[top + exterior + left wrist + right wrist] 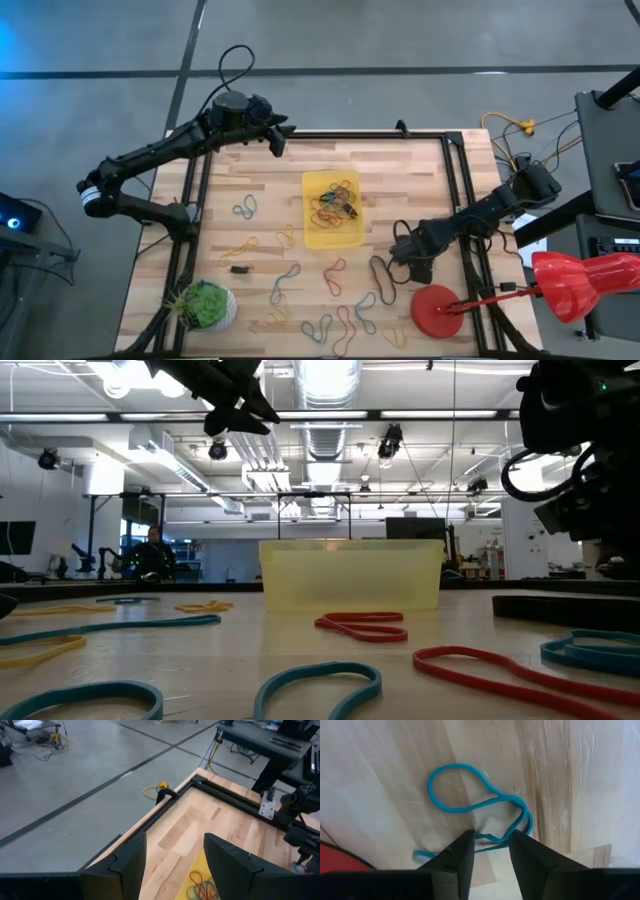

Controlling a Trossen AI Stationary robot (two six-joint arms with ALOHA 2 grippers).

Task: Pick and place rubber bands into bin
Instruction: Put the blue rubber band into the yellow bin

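Rubber bands (283, 283), thin floppy loops in many colours, lie all over my worktop (400, 180), some sit in one yellow bin (312, 232), and my right pincer (489, 842) is closing on a blue band (470, 795).

In your right wrist view, the blue rubber band (485, 812) ran under the right gripper (491, 851), so its middle stretch was hidden and you could not tell whether the fingers actually pinched it. Beside that band, the red disc (335, 857) was cut off at the picture's edge. In the left wrist view, the bin (197, 879) was mostly hidden behind the left gripper (175, 865). The bands piled inside the bin (334, 203) were too tangled to count from above.
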